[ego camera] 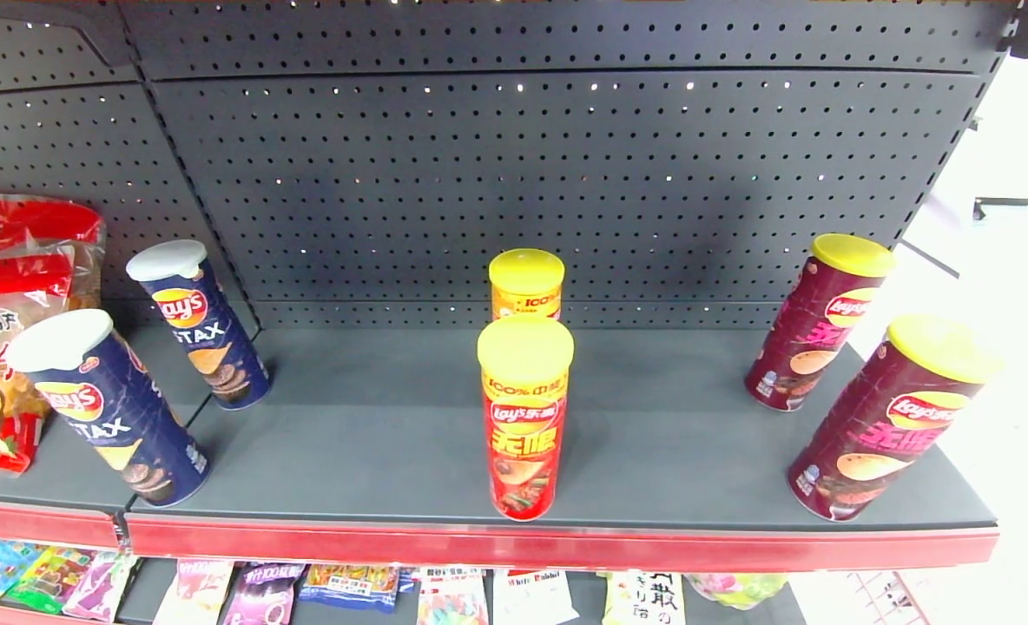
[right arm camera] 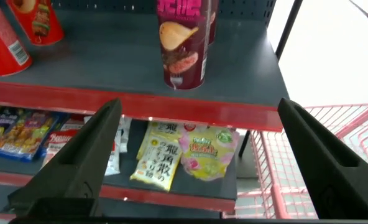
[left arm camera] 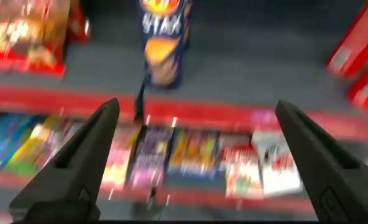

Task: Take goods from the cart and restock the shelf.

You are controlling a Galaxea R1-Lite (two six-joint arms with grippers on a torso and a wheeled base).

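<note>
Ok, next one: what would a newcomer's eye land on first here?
Six tall chip cans stand in three front-to-back pairs on the grey shelf: navy cans at left, red cans in the middle, maroon cans at right. The left gripper and right gripper are both open and empty, facing the shelf's red front edge.

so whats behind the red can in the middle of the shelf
A second can with a yellow lid stands right behind the red can, then the pegboard. The red can covers its lower part.

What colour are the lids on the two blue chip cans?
White lids on both blue chip cans; the head view shows them best.
</note>
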